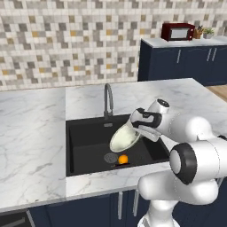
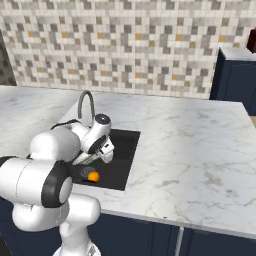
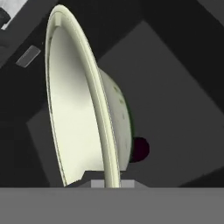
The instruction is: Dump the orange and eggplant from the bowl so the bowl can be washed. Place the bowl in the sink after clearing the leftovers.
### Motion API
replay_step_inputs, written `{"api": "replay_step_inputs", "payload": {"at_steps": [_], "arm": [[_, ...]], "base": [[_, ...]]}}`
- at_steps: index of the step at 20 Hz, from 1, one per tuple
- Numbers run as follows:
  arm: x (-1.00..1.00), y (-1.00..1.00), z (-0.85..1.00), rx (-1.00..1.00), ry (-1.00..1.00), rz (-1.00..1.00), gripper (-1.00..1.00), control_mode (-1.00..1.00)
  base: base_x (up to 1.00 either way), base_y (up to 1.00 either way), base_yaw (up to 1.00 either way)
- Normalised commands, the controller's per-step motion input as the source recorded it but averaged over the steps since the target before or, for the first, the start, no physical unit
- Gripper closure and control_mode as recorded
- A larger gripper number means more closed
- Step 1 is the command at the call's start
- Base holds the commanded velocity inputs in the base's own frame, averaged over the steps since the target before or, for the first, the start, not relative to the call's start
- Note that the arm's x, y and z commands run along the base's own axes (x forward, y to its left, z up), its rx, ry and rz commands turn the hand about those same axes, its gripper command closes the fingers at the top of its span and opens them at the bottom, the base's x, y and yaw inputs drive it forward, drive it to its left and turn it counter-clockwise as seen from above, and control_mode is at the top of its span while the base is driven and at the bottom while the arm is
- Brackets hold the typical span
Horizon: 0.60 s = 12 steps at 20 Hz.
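Note:
The cream-white bowl (image 1: pixel 124 138) hangs tipped steeply on its side over the black sink (image 1: pixel 86 142), its hollow facing left. My gripper (image 1: pixel 138 129) is shut on the bowl's upper right rim. The orange (image 1: pixel 123 158) lies on the sink floor beside the round drain (image 1: pixel 110 157). In the right base view the orange (image 2: pixel 93 176) sits just below the tilted bowl (image 2: pixel 89 159) and my gripper (image 2: pixel 103 154). The hand view looks along the bowl's (image 3: pixel 74 118) rim edge-on, with the dark purple eggplant (image 3: pixel 141 148) on the sink floor behind it.
A grey gooseneck faucet (image 1: pixel 107 99) rises at the sink's back edge, close behind the bowl. White marble counter (image 1: pixel 31 133) runs on both sides of the sink. A red microwave (image 1: pixel 177 32) stands on far navy cabinets at the back right.

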Motion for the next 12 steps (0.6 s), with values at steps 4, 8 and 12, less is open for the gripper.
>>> {"api": "replay_step_inputs", "payload": {"at_steps": [4, 8, 12], "arm": [[0.0, 0.7, 0.0, 0.23, 0.18, 0.14, 1.0, -1.0], [0.01, 0.56, -0.13, 0.22, 0.15, 0.05, 1.0, -1.0], [0.0, 0.56, -0.27, 0.17, 0.03, 0.0, 1.0, -1.0]], "base": [[0.0, 0.0, 0.0], [0.0, 0.0, 0.0], [0.0, 0.0, 0.0]]}}
